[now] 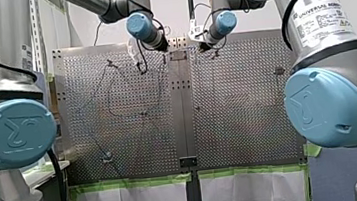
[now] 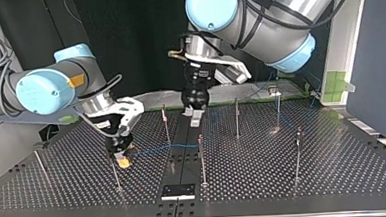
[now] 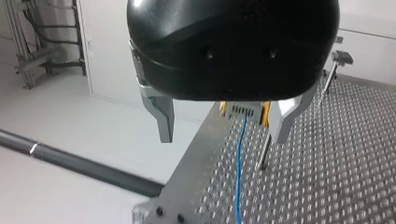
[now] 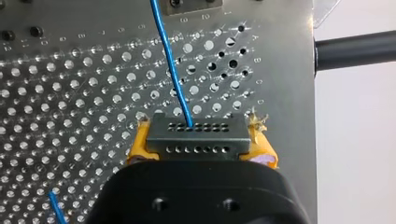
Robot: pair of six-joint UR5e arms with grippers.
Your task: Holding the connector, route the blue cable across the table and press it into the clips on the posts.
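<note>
Right wrist view: right gripper (image 4: pixel 201 145) pinched the connector (image 4: pixel 196 133) between yellow pads; blue cable (image 4: pixel 170 60) left it over the table (image 4: pixel 70 93). Only the left wrist view showed left gripper (image 3: pixel 224 126) spread wide. Top view: cable ran to a middle post (image 2: pixel 201 158).

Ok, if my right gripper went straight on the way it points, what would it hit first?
Likely the perforated metal table; my right gripper, shut on the grey rectangular connector, points straight at it.
</note>
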